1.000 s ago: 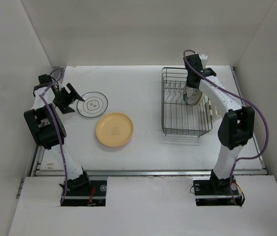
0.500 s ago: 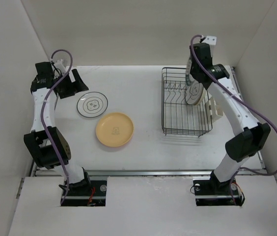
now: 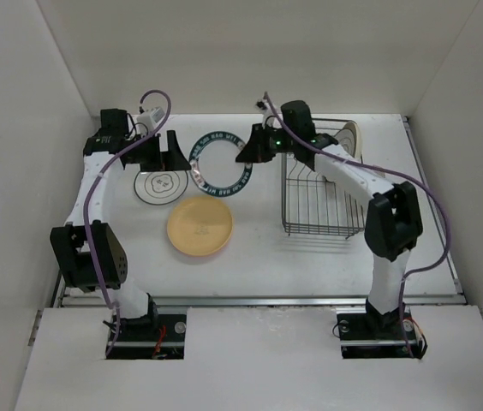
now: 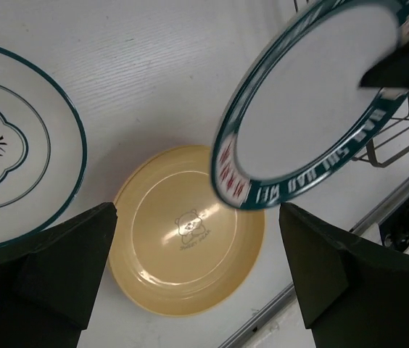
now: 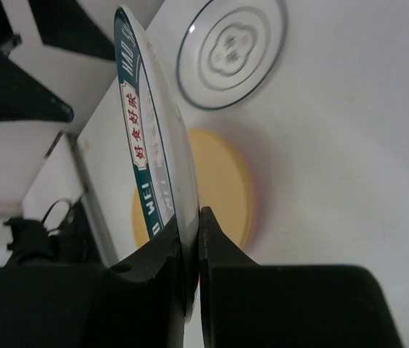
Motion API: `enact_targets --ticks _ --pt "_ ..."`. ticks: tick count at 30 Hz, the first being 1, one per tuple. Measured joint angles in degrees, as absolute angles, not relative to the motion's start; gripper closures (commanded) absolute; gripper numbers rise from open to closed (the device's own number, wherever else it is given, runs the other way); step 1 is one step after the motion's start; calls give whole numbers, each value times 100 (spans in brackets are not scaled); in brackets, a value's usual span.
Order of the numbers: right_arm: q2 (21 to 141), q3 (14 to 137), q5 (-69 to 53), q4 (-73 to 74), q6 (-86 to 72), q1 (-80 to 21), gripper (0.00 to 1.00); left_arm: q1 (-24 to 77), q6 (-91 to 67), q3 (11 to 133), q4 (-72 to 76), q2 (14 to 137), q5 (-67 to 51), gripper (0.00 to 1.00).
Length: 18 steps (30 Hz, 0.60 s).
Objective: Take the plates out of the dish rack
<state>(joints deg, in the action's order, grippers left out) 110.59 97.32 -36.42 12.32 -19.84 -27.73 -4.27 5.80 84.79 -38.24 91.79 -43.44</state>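
Note:
My right gripper (image 3: 253,147) is shut on the rim of a white plate with a dark teal patterned rim (image 3: 222,163) and holds it tilted above the table, left of the dish rack (image 3: 323,193). In the right wrist view the plate (image 5: 150,145) is edge-on between my fingers (image 5: 219,246). My left gripper (image 3: 163,151) is open and empty, just left of the held plate (image 4: 313,109). A white plate with thin rings (image 3: 160,184) and a yellow plate (image 3: 199,225) lie flat on the table. A cream plate (image 3: 348,135) stands in the rack's far corner.
The black wire rack's corner shows in the left wrist view (image 4: 407,134). White walls close in the table on the left, back and right. The table's front rail (image 3: 259,300) runs along the near edge.
My right gripper lifted the patterned plate out of the rack and carried it left over the table. My left gripper swung right, away from the ringed plate, toward the held plate.

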Motion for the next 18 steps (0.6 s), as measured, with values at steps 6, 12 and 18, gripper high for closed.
enact_targets --ticks 6,12,18 --pt "11476 9732 -4644 991 -2174 -3155 100 -261 681 8438 -3874 9190 -4285 23" --pt "11509 9732 -4864 690 -2294 -3232 100 -185 792 8390 -4106 9262 -4659 84" --pt "11603 9727 -5118 617 -2287 -3068 81 -191 1017 8399 -4346 9255 -5376 100"
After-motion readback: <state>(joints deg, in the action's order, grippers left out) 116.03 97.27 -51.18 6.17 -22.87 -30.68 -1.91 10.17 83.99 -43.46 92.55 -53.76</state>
